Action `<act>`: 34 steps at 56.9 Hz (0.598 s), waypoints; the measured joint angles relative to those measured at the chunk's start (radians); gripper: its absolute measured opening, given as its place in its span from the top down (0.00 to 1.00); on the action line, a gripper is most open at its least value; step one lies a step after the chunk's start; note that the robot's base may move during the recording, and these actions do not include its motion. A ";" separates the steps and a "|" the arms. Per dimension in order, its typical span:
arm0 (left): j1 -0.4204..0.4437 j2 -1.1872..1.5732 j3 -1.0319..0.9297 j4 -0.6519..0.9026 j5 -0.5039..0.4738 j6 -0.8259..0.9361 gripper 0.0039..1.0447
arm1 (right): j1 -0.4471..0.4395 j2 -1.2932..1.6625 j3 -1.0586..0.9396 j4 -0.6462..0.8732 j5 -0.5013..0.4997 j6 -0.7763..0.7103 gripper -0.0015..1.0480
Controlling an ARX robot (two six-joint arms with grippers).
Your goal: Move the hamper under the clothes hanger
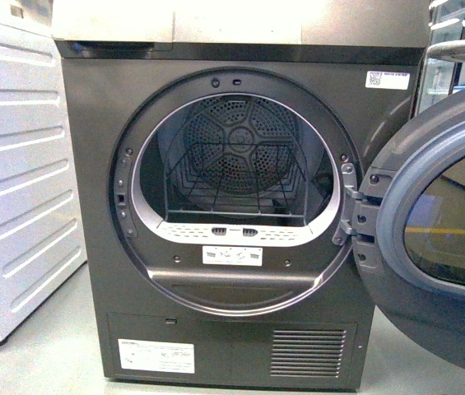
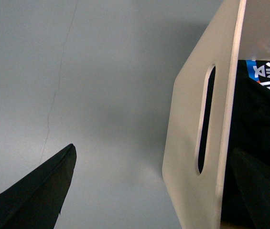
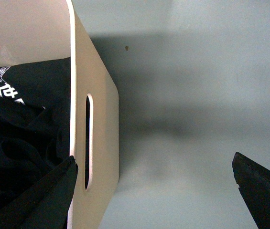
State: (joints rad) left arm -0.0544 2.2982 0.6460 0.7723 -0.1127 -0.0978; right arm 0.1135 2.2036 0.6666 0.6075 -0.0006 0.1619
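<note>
Dryer [image 1: 92, 164] fills the front view. Its door [image 1: 438, 230] is swung wide and the drum [image 1: 236, 156] has a wire rack in it. A white appliance [image 1: 18, 164] stands just beside it on the left. No hamper or arm shows in this view.

Hamper [image 2: 187, 143] appears in the wrist views only. It is a beige tub standing on the grey floor [image 2: 101, 71], with a black printed garment [image 2: 259, 119] inside. The clothes hanger is not in view in any picture.

Left gripper [image 2: 153, 148]: jaws spread wide across one slotted hamper wall, one finger above the garment, the other outside over the floor. It grips nothing.

Right gripper [image 3: 153, 155]: also spread wide across a slotted wall of the hamper [image 3: 103, 119], one finger at the rim by the garment [image 3: 20, 143], the other well out over the floor [image 3: 197, 71]. I cannot tell whether the finger touches the rim.

Judged step: lining up a two-arm hold, with the carry not yet begun. The next move calls for both jaws to pinch their walls near the handle slots [image 2: 205, 119] [image 3: 88, 140], then an even lift or slide with the tub kept level.

The front view gives the room but no hamper. The wrist views give the grip but no destination.
</note>
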 joint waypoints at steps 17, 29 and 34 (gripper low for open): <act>-0.020 0.051 0.013 0.012 -0.019 -0.008 0.06 | 0.000 0.016 0.034 -0.032 -0.006 -0.004 0.08; -0.021 0.057 0.014 0.021 -0.015 -0.015 0.06 | 0.005 0.004 0.036 -0.094 0.020 -0.012 0.08; -0.020 0.057 0.018 0.021 -0.011 -0.025 0.06 | 0.005 -0.004 0.037 -0.100 0.026 -0.027 0.08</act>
State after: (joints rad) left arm -0.0742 2.3550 0.6640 0.7929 -0.1234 -0.1226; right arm 0.1188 2.1994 0.7040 0.5076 0.0257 0.1349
